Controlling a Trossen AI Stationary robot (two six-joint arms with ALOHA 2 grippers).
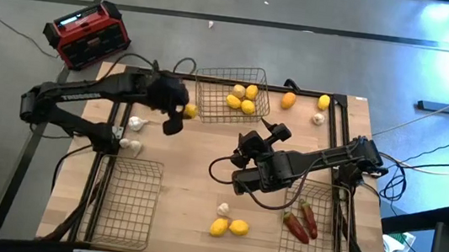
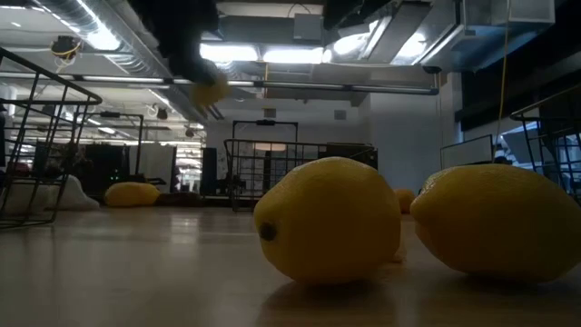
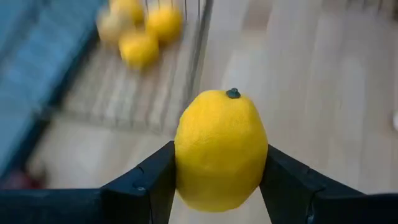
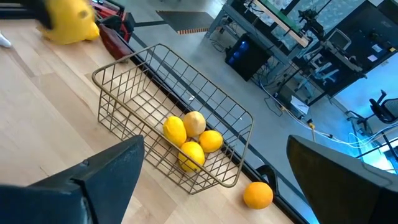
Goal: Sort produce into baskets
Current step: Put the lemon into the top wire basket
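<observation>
Between the left claw's [image 3: 217,186] two dark fingers sits a clamped yellow oval lemon [image 3: 221,149], lifted just short of the grey wire basket [image 1: 231,80] already holding four fruits. Farther out, lemons, garlic and an orange remain loose on the wooden counter [image 1: 194,173]; the right claw [image 1: 258,141] waits spread wide.

Grey floor [image 1: 306,4] surrounds the table. A red-and-black box [image 1: 88,35] sits on it. Ceiling lights [image 2: 263,54] glow over distant desks [image 4: 280,25].

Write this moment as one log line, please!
left gripper: shut on lemon | near fruit basket | right gripper: open, mid-table
</observation>
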